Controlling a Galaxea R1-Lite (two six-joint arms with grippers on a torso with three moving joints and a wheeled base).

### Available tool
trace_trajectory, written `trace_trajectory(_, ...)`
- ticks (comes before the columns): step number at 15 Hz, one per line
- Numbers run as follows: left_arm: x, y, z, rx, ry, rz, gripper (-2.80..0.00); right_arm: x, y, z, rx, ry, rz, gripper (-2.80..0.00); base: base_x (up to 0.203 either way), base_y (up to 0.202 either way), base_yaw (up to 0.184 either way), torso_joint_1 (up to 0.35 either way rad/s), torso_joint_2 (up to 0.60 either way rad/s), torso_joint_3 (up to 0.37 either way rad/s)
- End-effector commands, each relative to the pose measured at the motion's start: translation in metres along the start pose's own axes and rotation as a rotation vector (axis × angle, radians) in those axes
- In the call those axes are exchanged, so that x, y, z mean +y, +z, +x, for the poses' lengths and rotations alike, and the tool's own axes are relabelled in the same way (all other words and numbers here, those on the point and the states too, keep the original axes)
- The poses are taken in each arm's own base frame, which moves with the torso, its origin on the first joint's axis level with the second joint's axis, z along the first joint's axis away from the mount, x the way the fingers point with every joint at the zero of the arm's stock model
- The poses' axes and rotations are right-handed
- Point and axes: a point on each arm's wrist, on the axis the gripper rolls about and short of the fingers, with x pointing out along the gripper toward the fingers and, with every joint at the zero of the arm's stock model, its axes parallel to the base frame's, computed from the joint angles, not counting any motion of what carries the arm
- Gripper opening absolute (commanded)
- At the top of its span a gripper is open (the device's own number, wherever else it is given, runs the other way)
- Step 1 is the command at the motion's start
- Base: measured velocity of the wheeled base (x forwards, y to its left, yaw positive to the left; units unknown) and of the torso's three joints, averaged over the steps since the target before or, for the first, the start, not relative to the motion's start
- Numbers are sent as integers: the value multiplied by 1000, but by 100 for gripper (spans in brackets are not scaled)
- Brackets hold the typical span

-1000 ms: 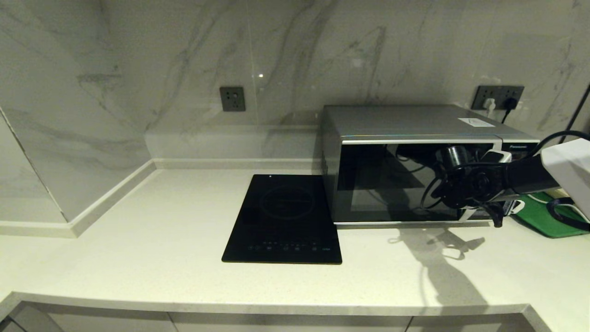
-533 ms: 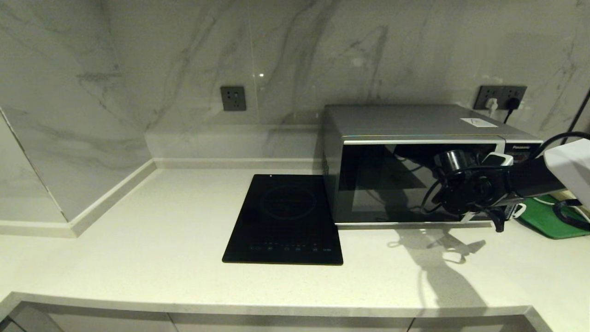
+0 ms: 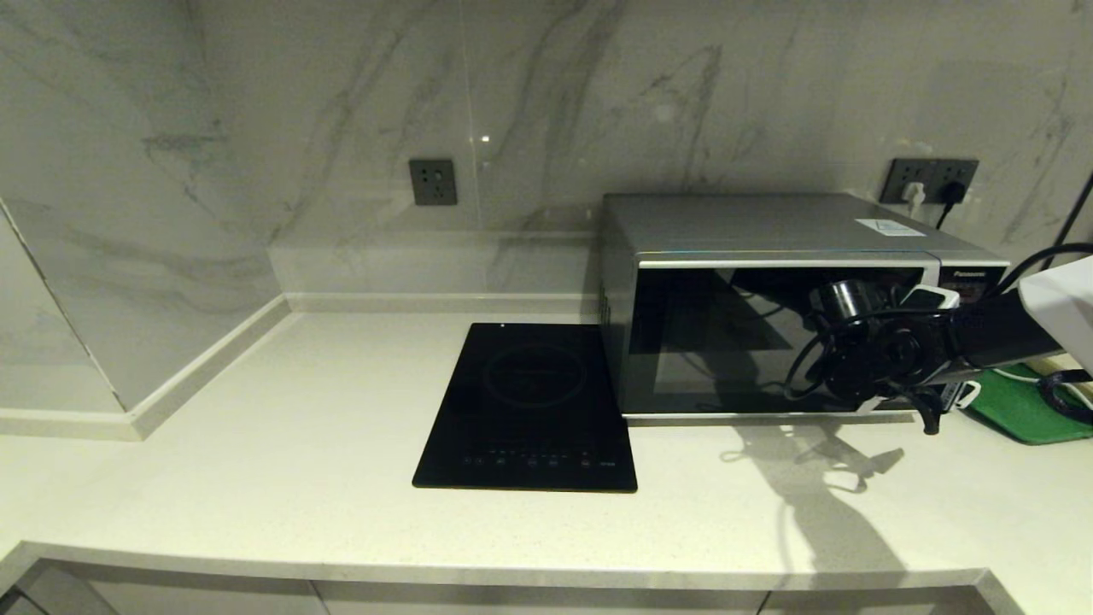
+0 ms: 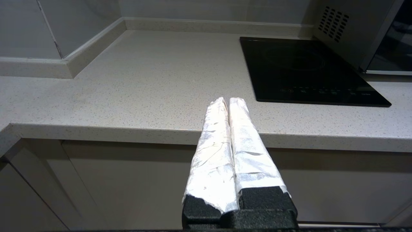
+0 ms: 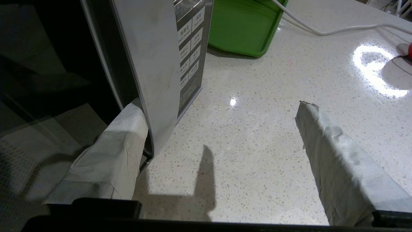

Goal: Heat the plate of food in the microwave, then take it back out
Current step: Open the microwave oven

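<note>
The silver-grey microwave (image 3: 768, 231) stands at the back right of the counter, and its dark glass door looks shut. My right gripper (image 3: 943, 346) is open at the door's right edge. In the right wrist view, one of its fingers (image 5: 112, 151) is tucked behind the silver handle strip (image 5: 151, 64), beside the black button panel (image 5: 190, 48). The other finger hangs free over the counter, so the right gripper (image 5: 221, 108) straddles the strip without closing. The plate of food is out of view. My left gripper (image 4: 228, 101) is shut on nothing, parked above counter height before the counter's front edge.
A black induction cooktop (image 3: 529, 401) lies left of the microwave. A green tray (image 3: 1025, 410) sits to its right, with a white cable (image 5: 322, 30) running past it. Wall sockets (image 3: 929, 178) are behind the microwave. Bare counter spreads left and in front.
My right gripper has edged slightly to the right along the microwave's front. The door looks unchanged.
</note>
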Motion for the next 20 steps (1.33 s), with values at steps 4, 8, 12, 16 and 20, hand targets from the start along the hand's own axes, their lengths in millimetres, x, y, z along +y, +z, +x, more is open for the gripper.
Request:
trace_trajectory(4, 0, 0, 0, 0, 0, 0, -280, 4, -7, 8, -5, -18, 5, 0, 0, 0, 0, 0, 0, 0)
trace_trajectory(8, 0, 0, 0, 0, 2, 0, -280, 6, -10, 10, -4, -19, 2, 0, 0, 0, 0, 0, 0, 0)
trace_trajectory(12, 0, 0, 0, 0, 0, 0, -280, 7, -7, 10, -8, -16, 13, 0, 0, 0, 0, 0, 0, 0)
trace_trajectory(16, 0, 0, 0, 0, 0, 0, -280, -19, 16, 14, -11, -53, 65, 0, 0, 0, 0, 0, 0, 0)
trace_trajectory(20, 0, 0, 0, 0, 0, 0, -280, -18, 5, -28, -9, 47, 19, 0, 0, 0, 0, 0, 0, 0)
